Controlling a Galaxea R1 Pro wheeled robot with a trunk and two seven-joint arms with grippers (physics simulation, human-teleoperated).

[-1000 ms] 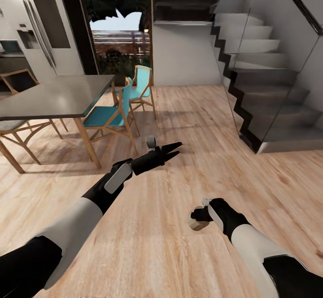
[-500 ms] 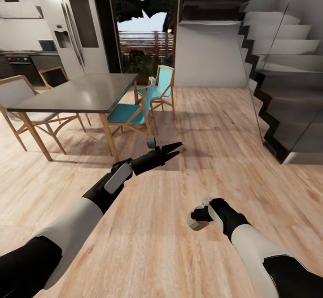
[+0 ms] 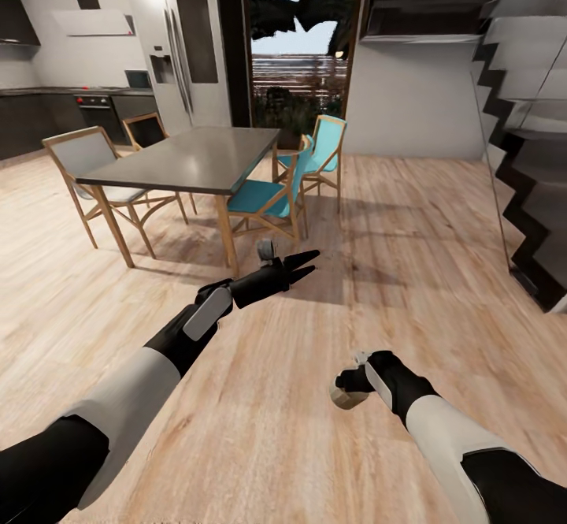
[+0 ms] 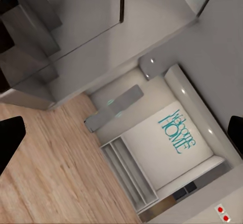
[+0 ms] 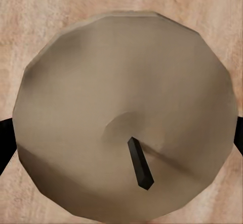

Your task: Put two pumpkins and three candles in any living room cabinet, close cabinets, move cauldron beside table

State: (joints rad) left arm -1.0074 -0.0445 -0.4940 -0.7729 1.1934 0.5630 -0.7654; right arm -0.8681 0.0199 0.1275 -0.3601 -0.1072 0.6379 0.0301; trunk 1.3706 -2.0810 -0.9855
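Note:
A squat grey-beige candle (image 3: 343, 399) hangs low over the wood floor in my right gripper (image 3: 347, 387), which is shut on it. In the right wrist view the candle's top (image 5: 126, 118) shows with its dark wick (image 5: 140, 163) and black finger edges at either side. My left gripper (image 3: 308, 262) reaches forward at mid-height, open, with nothing between its fingers. In the left wrist view its dark fingertips (image 4: 9, 139) stand far apart, framing a distant white wall with teal lettering. The pumpkins, cabinet, cauldron and the low table are out of view.
A dark dining table (image 3: 189, 157) stands ahead at the left, with wooden chairs (image 3: 83, 161) and teal-seated chairs (image 3: 264, 197) around it. A staircase with a glass side (image 3: 528, 193) runs along the right. A fridge (image 3: 185, 43) and a doorway stand at the back. Open wood floor lies ahead.
The whole picture has slid to the right, so the camera has turned left. More of the kitchen shows. Both arms hold the same pose, the candle still gripped.

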